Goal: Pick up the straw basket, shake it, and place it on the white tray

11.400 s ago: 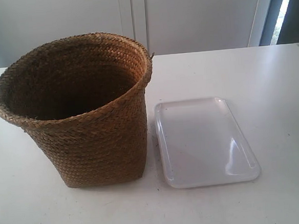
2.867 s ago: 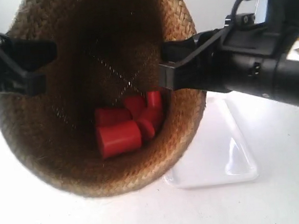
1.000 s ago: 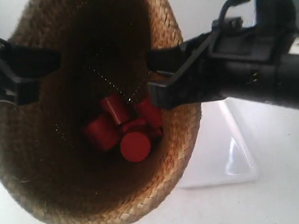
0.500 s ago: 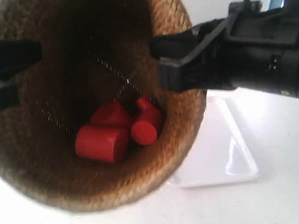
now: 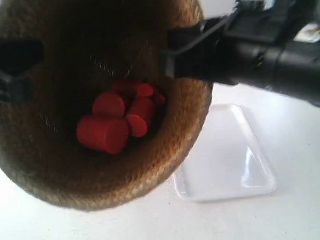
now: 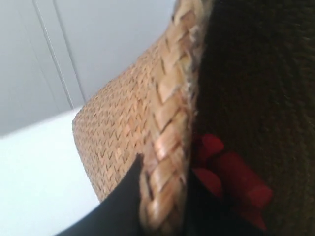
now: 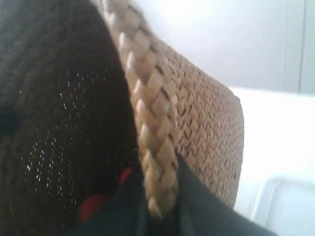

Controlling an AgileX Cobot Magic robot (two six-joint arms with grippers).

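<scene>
Basketwork fills most of the exterior view: the straw basket point(image 5: 98, 174) is held up above the desk point(image 5: 298, 214), tipped so its wide mouth faces the camera and its dark inside shows. The arm at the exterior view's left point(image 5: 5, 65) meets the rim on the left side, and the arm at the exterior view's right point(image 5: 271, 63) meets it on the right side, the two opposite each other across the mouth. In the left wrist view the left pincer point(image 6: 162, 196) is narrowed onto the braided rim, one black finger point(image 6: 125, 196) against the outer wall and the other inside. The right pincer point(image 7: 160, 196) grips the rim the same way, with the braid pinched between its dark fingers point(image 7: 197, 206). Several red cylinders point(image 5: 113, 120) lie heaped in the basket's bottom, touching one another. The white tray point(image 5: 228, 153) lies flat on the desk to the right, below the right-hand arm; the basket hides the tray's far left corner from the camera.
</scene>
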